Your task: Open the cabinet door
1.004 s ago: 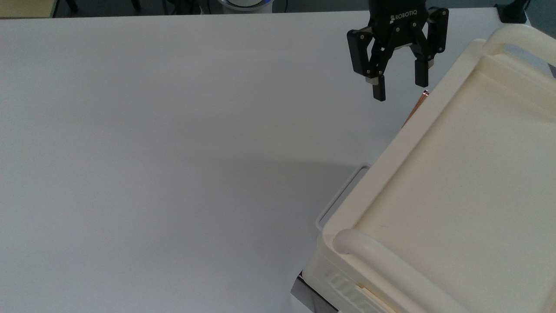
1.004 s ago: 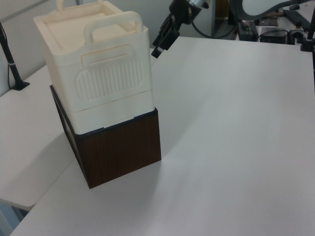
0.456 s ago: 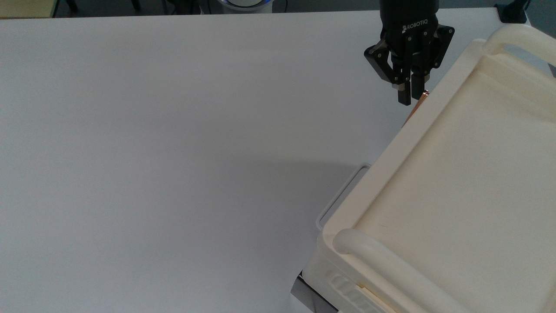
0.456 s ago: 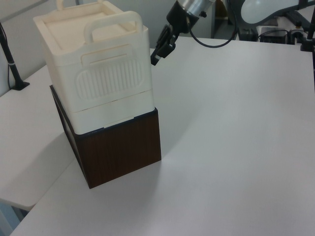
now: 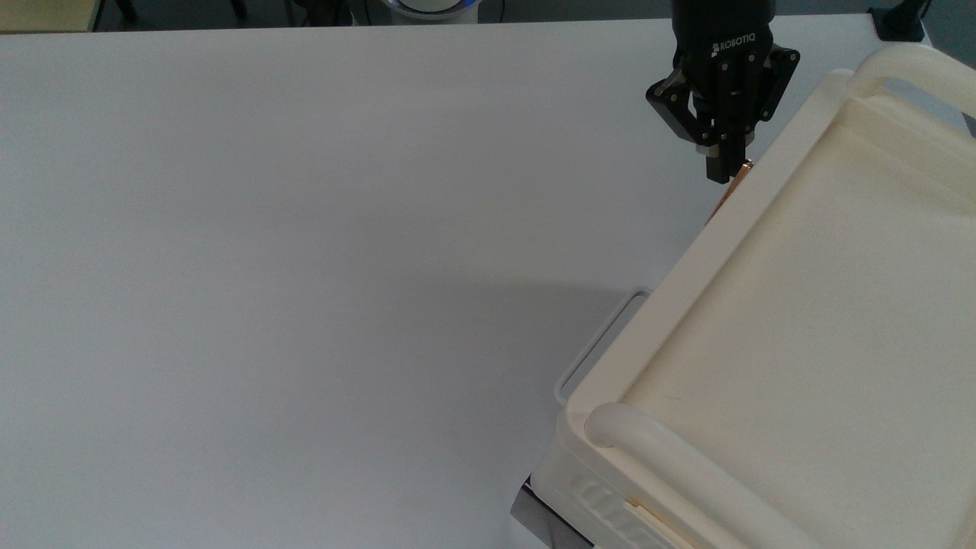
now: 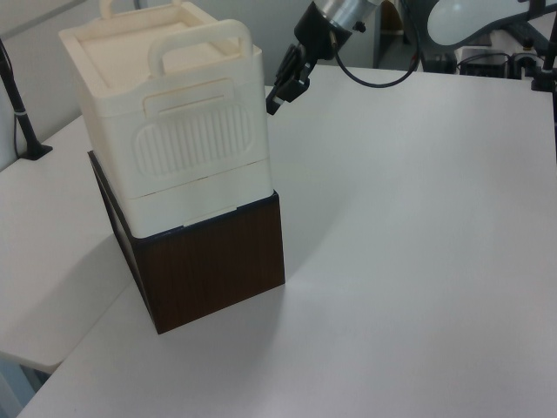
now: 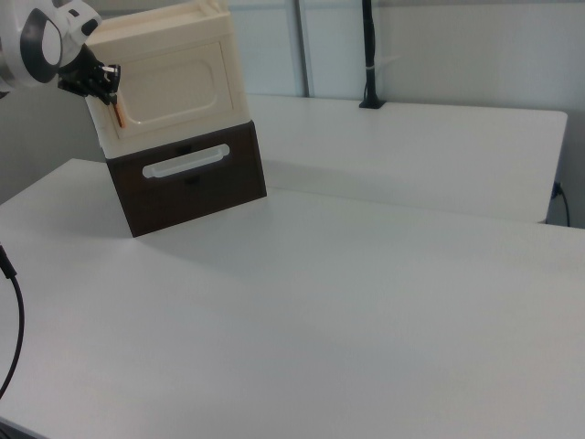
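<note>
Beside the cabinet door (image 7: 174,78) handle (image 5: 732,191), the claw (image 5: 723,174) sits at its top.

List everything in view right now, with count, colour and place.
cabinet: 1, cream, on the dark box
door: 1, cream, cabinet front, closed
bar handle: 1, copper, door's edge at the right view's left
dark box: 1, brown, on the table
wire handle: 1, white, box front
table: 2, white
gripper: 1, black, fingers closed at the bar handle's top end
</note>
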Controlling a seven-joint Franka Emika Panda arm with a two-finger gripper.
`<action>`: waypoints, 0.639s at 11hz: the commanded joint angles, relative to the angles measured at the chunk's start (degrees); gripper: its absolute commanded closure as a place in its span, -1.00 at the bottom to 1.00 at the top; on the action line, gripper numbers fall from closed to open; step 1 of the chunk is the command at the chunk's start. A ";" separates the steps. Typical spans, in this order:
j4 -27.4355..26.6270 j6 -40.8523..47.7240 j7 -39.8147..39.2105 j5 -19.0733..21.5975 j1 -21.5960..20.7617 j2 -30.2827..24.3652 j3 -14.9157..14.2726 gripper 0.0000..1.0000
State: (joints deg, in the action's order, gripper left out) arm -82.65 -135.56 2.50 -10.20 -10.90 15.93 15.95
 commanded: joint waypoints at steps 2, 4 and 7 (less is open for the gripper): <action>0.30 -1.12 -0.39 -1.76 0.53 -0.37 -0.48 0.79; -0.31 -0.32 -0.30 -1.58 1.05 -1.16 -0.48 0.79; -0.84 0.47 -0.30 -1.41 1.76 -1.78 -0.48 0.79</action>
State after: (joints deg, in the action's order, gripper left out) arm -82.77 -135.38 2.50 -10.33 -10.75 15.74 16.04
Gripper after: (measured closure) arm 0.894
